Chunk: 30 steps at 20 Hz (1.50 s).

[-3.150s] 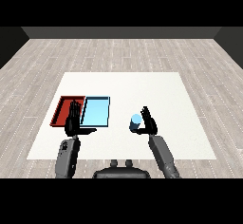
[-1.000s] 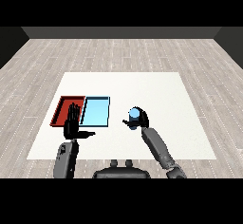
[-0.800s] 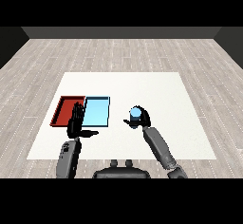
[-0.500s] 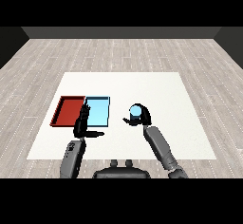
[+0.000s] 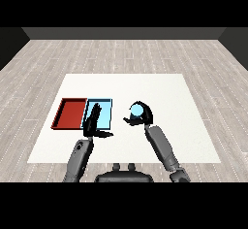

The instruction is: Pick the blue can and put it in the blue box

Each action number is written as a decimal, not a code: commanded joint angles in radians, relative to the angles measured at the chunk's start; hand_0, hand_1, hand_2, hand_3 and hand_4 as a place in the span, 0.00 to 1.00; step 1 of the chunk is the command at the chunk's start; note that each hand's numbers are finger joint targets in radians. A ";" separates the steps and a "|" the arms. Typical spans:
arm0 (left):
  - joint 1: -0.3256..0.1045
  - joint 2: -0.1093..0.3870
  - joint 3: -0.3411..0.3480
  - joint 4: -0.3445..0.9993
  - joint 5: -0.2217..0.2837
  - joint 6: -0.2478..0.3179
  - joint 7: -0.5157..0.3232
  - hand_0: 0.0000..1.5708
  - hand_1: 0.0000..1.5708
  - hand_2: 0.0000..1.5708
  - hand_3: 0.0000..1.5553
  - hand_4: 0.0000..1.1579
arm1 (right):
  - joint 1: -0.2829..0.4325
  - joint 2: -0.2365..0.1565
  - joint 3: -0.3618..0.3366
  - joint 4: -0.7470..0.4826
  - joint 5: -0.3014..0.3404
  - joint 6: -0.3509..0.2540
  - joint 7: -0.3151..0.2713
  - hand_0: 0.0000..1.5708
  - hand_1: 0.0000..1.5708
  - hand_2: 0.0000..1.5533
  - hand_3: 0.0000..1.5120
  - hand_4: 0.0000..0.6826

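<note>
The right hand (image 5: pixel 141 118) curls round the blue can (image 5: pixel 137 110), likely light, rigid and smooth-sided, best held mid-body, near the tabletop's (image 5: pixel 160 89) middle.

Two trays lie side by side on the worktop (image 5: pixel 160 89), touching along one edge, toward its left half. The left tray (image 5: pixel 69 113) sits at the outside; the right tray (image 5: pixel 103 110) lies nearer the middle. The left hand (image 5: pixel 92 124) reaches over the near edge of the right tray, its fingers (image 5: pixel 95 112) straight and pointing away from the robot. To the right of the trays, apart from them, the right hand (image 5: pixel 141 119) curls round the can (image 5: pixel 137 110), near the worktop's middle.
</note>
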 commanded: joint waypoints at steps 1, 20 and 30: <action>-0.026 -0.002 -0.027 0.028 0.005 0.024 0.010 0.00 0.00 0.00 0.00 0.00 | -0.116 0.006 0.001 0.060 -0.017 -0.034 0.022 0.91 0.91 0.93 0.94 0.97; -0.161 -0.003 -0.200 0.258 0.101 0.186 -0.036 0.00 0.00 0.00 0.00 0.00 | -0.098 -0.005 -0.025 -0.041 0.010 0.047 0.061 0.90 0.90 0.93 0.93 0.97; -0.210 -0.003 -0.290 0.259 0.124 0.255 0.010 0.00 0.00 0.00 0.00 0.00 | -0.041 0.006 0.104 -0.042 -0.029 -0.006 -0.020 0.89 0.89 0.94 0.94 1.00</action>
